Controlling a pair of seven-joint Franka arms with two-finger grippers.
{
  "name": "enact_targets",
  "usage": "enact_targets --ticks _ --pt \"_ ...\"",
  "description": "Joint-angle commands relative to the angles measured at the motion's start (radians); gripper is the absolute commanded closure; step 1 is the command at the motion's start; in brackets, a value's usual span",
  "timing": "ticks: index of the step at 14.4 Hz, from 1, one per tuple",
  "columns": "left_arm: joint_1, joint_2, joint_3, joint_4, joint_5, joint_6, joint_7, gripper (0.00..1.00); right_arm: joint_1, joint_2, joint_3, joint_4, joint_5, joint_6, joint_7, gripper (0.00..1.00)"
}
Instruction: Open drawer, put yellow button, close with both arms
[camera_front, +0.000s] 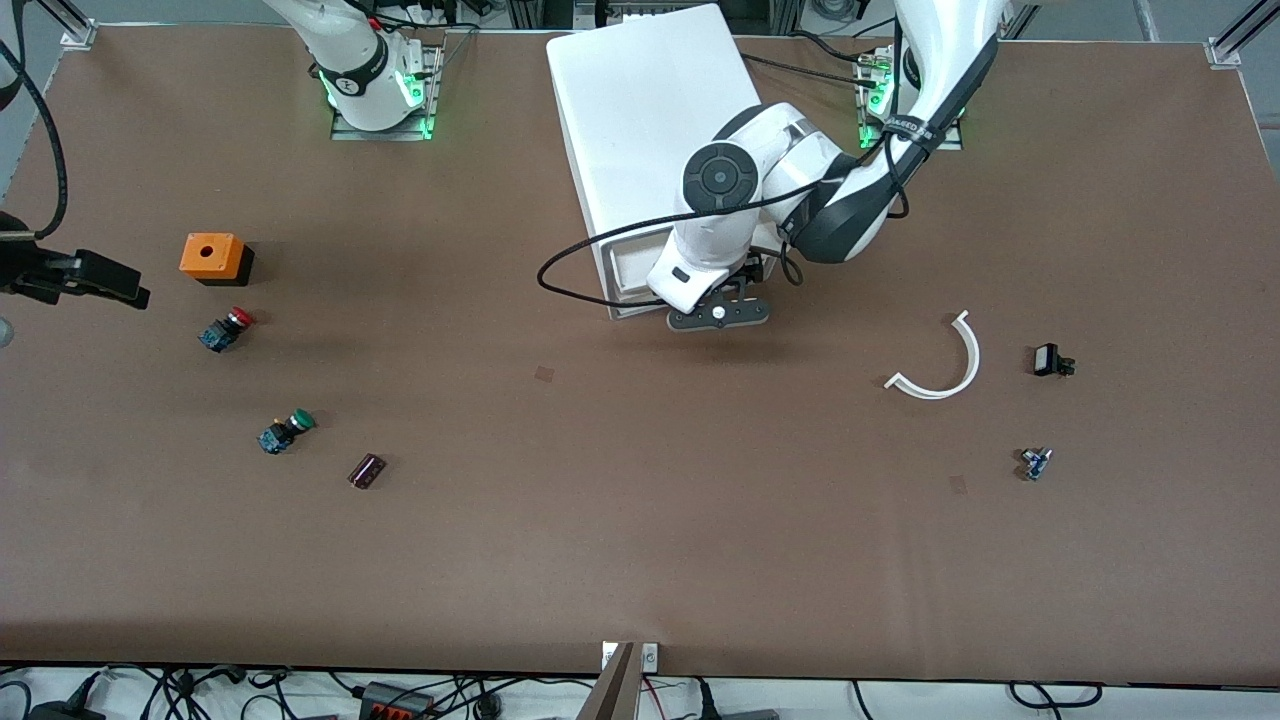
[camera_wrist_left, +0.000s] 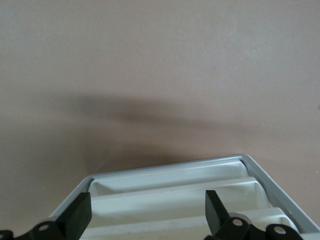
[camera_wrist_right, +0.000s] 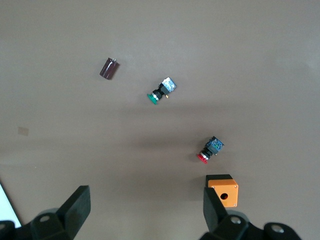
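Clock hours read on the front view (12 = toward the robots' bases).

- Nearest the front camera: a dark cylinder (camera_front: 367, 471), lying flat.
- The green button (camera_front: 287, 430) is at its 10 o'clock, close by.
- At the left arm's end sits a small blue part (camera_front: 1035, 463).
- A white curved strip (camera_front: 940, 365) is at its 10 o'clock, with a small black part (camera_front: 1050, 360) at the strip's 3 o'clock.
- The red button (camera_front: 226, 330) is at 11 o'clock of the green one. An orange box (camera_front: 212, 257) sits at the red one's 12, near it but not touching.
- The drawer (camera_front: 628, 272) is pulled out a little from the 6 o'clock face of the white cabinet (camera_front: 640, 120), so its tray shows.
- The left gripper (camera_front: 722, 312) (camera_wrist_left: 147, 200) is over the drawer's front lip, jaws spread wide and holding nothing.
- The right gripper (camera_front: 125, 290) (camera_wrist_right: 145, 197) hangs over the table at 9 o'clock of the orange box, also spread wide and holding nothing.
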Motion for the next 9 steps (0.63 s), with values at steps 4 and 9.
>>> enact_targets --ticks 4,9 --pt "0.021 -0.035 -0.054 -0.054 -0.065 -0.010 -0.041 0.00 0.002 -0.149 0.007 -0.222 -0.018 0.112 -0.016 0.00" --pt "0.127 -0.041 -0.156 -0.084 -0.091 -0.010 -0.039 0.00 -0.004 -0.138 0.005 -0.223 -0.011 0.115 -0.016 0.00"
